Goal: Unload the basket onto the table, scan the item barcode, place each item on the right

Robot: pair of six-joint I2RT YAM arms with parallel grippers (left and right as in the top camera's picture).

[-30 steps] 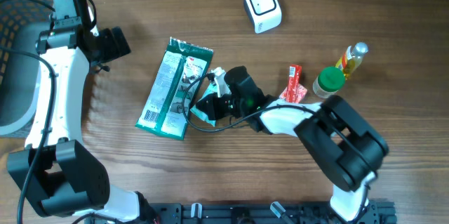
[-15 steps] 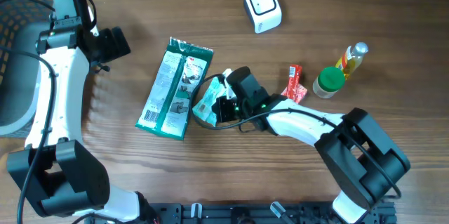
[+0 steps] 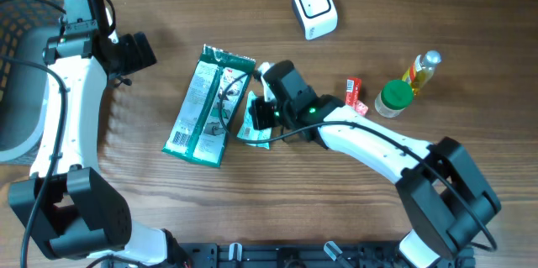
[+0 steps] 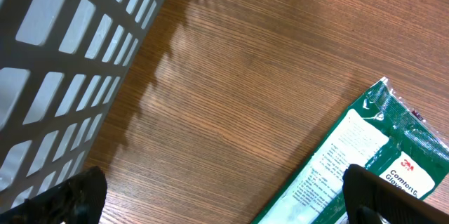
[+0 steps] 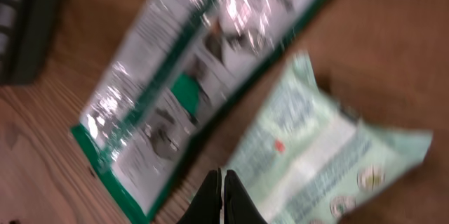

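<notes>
Crinkly pale-green pouch (image 5: pixel 316 154) lying below shut right claw (image 5: pixel 222 178) beside glossy flat packet (image 5: pixel 189 76); left claw (image 4: pixel 224 192) gapes empty.

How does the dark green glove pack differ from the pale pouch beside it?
The glove pack is dark green, the pouch pale mint. The glove pack is longer than the pouch. The glove pack lies free; so does the pouch. Both are glossy packets.
</notes>
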